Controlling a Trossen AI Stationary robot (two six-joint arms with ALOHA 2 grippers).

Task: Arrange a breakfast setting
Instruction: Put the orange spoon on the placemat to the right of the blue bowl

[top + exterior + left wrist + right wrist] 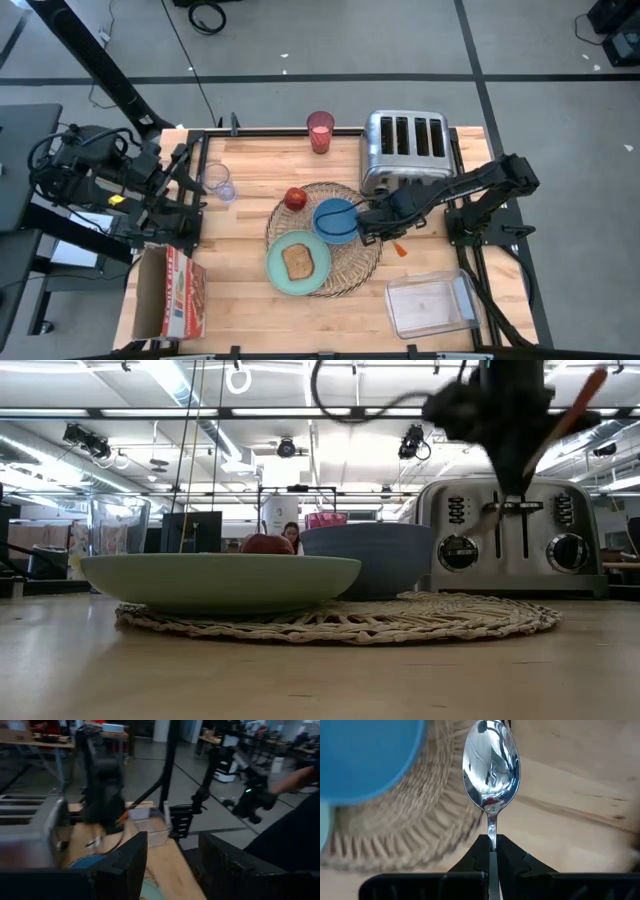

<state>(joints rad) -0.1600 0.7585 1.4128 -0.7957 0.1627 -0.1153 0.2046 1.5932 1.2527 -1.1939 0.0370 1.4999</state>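
The round wicker placemat (352, 262) lies mid-table. On it are the teal plate (280, 275) with the toast slice (298, 260), the blue bowl (335, 220) and the red apple (295, 198). The pink cup (320, 131) stands on the table near the far edge. My right gripper (368, 222) is over the placemat's right part, beside the bowl, shut on the orange-handled spoon (398, 248). My left gripper (170, 865) waits at the table's left edge, open and empty. My right gripper pinches the spoon's metal neck (491, 831), just behind its shiny bowl (491, 760), between the two fingertips. The fingers point straight down, and the spoon slants between them, bowl end down. The orange handle (582, 402) slants up behind. The spoon is clear of the placemat.
The silver four-slot toaster (405, 148) stands just beyond my right gripper. A clear glass (222, 185) stands left of the placemat. A clear plastic container (430, 305) is at the near right and a printed box (182, 295) at the near left.
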